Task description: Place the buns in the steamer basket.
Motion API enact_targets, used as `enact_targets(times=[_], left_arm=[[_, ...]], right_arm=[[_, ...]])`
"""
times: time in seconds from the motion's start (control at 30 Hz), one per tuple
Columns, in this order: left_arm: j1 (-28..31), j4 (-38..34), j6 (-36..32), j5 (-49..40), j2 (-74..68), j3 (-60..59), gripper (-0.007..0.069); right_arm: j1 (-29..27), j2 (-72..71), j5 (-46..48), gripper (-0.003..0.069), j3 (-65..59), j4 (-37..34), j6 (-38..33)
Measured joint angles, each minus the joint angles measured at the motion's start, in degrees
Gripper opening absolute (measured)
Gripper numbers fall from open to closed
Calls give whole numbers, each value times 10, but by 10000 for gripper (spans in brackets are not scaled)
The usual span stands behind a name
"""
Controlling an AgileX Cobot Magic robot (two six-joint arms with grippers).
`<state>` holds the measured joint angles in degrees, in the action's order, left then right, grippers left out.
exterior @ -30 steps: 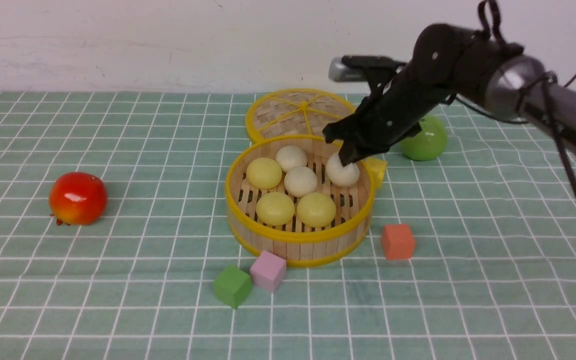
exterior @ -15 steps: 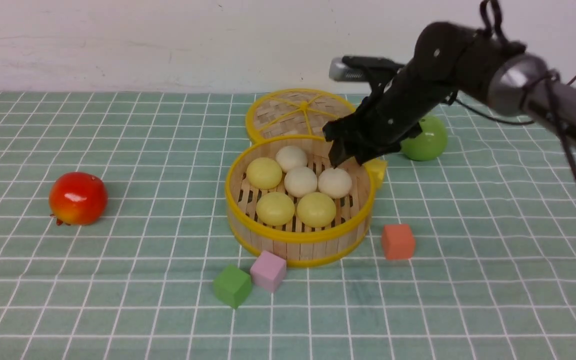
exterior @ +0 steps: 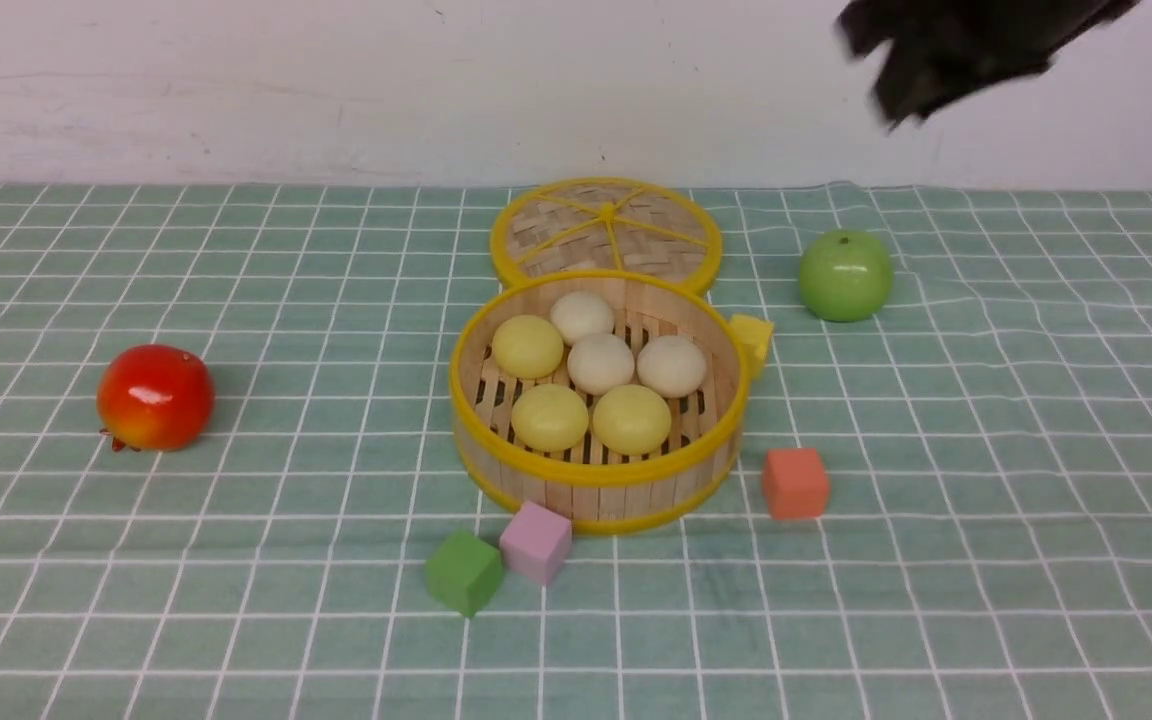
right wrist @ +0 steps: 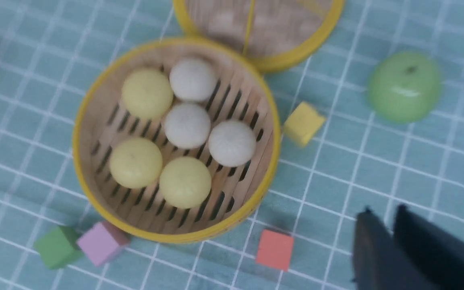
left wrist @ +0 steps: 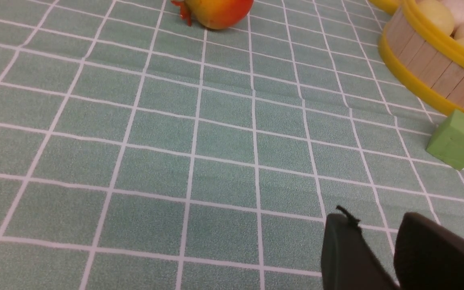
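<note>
- Near the worktop's middle, all six buns (exterior: 600, 362) sit inside the steamer basket (exterior: 596, 478).
- Right end effector (right wrist: 393, 235) hangs above, toward the far right corner, narrow and empty.

A flat work surface is covered by a pale green cloth printed with a grid of thin white lines (exterior: 236, 560), filling the lower part of the front view. The cloth is mostly smooth, with shallow wrinkles visible toward its far right side and along a fold crossing the left wrist view (left wrist: 224, 76). Behind the surface stands a plain off-white painted wall (exterior: 336, 90), faintly scuffed and marked, meeting the cloth in a straight horizontal line. Illumination is even and diffuse, producing only soft, short shadows on the cloth.
</note>
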<state>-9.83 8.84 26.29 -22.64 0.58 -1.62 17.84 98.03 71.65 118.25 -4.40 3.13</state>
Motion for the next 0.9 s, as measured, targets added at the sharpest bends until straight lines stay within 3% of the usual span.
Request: enact_targets(times=[0.13,0.57,0.9], left_arm=[[0,0,0,0,0,0,189],[0,0,0,0,0,0,189],[0,0,0,0,0,0,189]], right_arm=[[0,-89,1,-20,-78,-4,19],[0,-359,9,-19,-410,-6,24],[0,-457,9,-13,-451,-6,24]])
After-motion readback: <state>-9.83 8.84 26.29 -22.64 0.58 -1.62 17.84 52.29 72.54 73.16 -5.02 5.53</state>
